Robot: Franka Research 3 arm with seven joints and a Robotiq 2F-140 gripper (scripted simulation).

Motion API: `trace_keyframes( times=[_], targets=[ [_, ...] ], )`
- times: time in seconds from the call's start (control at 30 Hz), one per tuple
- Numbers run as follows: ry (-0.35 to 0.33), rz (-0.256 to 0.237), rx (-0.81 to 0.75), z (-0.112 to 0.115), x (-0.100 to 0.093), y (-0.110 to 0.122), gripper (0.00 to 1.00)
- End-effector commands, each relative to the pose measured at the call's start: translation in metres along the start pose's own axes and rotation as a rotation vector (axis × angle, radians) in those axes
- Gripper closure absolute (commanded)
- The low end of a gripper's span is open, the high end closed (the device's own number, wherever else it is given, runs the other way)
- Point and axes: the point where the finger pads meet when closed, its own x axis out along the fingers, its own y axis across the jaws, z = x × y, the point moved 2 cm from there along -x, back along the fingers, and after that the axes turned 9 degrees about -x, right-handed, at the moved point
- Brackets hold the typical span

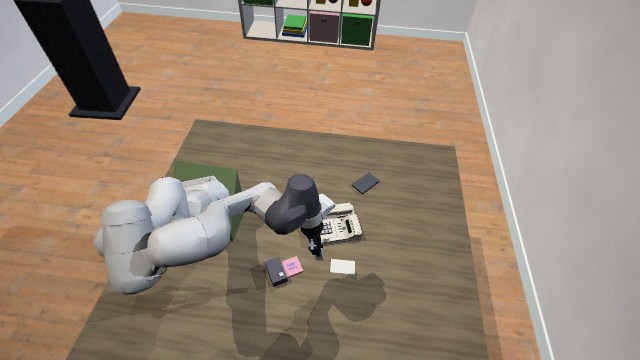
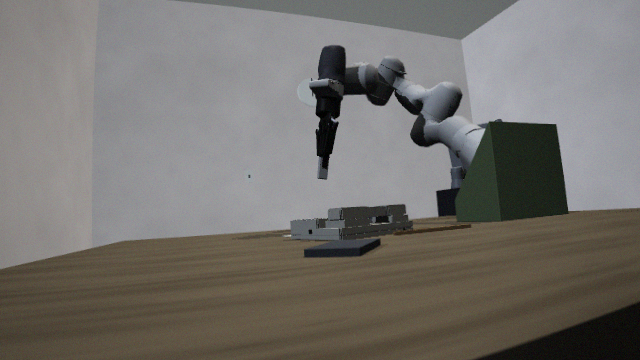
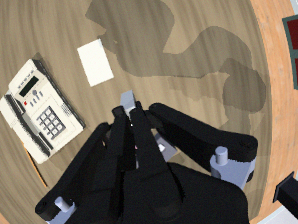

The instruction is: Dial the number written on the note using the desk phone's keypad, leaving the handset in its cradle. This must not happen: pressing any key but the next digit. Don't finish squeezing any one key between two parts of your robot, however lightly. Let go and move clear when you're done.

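Observation:
The cream desk phone [image 1: 341,223] lies on the brown table, its handset in the cradle along one side. It also shows in the wrist view [image 3: 37,111] with its grey keypad [image 3: 52,121], and side-on in the exterior view [image 2: 352,221]. A white note [image 1: 342,266] lies in front of the phone and shows in the wrist view [image 3: 95,62]. My gripper [image 2: 322,172] is shut and empty, pointing down, well above the table and to the front of the phone. Its fingertips show in the wrist view [image 3: 128,102].
A pink card [image 1: 292,266] beside a dark block [image 1: 275,270] lies left of the note. A dark flat slab [image 1: 365,183] lies behind the phone. A green wedge-shaped box [image 2: 510,172] stands by the arm's base.

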Motion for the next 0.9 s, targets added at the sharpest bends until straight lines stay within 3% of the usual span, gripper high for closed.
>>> trace_keyframes(
  times=[0.0, 0.17, 0.3, 0.4, 0.87],
  targets=[
    [0.144, -0.002, -0.041, -0.013, 0.002, 0.005, 1.00],
    [0.327, -0.015, -0.144, -0.007, -0.002, -0.005, 1.00],
    [0.470, -0.051, -0.247, 0.008, -0.011, -0.035, 1.00],
    [0.470, -0.051, -0.247, 0.006, -0.008, -0.045, 1.00],
    [0.470, -0.051, -0.247, -0.027, 0.028, -0.162, 1.00]
  ],
)
